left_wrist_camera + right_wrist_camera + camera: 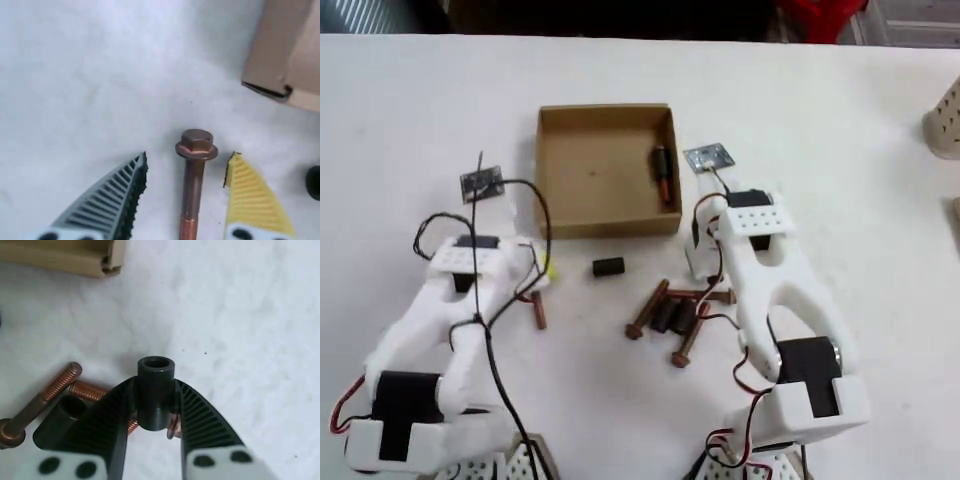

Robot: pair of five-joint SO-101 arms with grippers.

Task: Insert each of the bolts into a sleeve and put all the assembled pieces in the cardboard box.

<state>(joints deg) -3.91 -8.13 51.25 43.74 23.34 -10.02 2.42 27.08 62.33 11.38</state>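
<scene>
A copper bolt (194, 185) lies on the white table between the open fingers of my left gripper (187, 157), head pointing away from the wrist; the grey finger (115, 200) and the yellow finger (252, 195) stand apart from it. In the high view this bolt (537, 310) is just below the left gripper (535, 285). My right gripper (155, 385) is shut on a black sleeve (155, 392), bore facing outward. The cardboard box (560, 215) holds one assembled piece (665, 175) by its right wall.
A loose black sleeve (608, 267) lies in front of the box. Several bolts and sleeves form a pile (665, 315) beside the right arm, with one bolt (50, 395) and one sleeve (60, 422) close to its fingers. Small circuit boards (480, 183) (708, 157) flank the box.
</scene>
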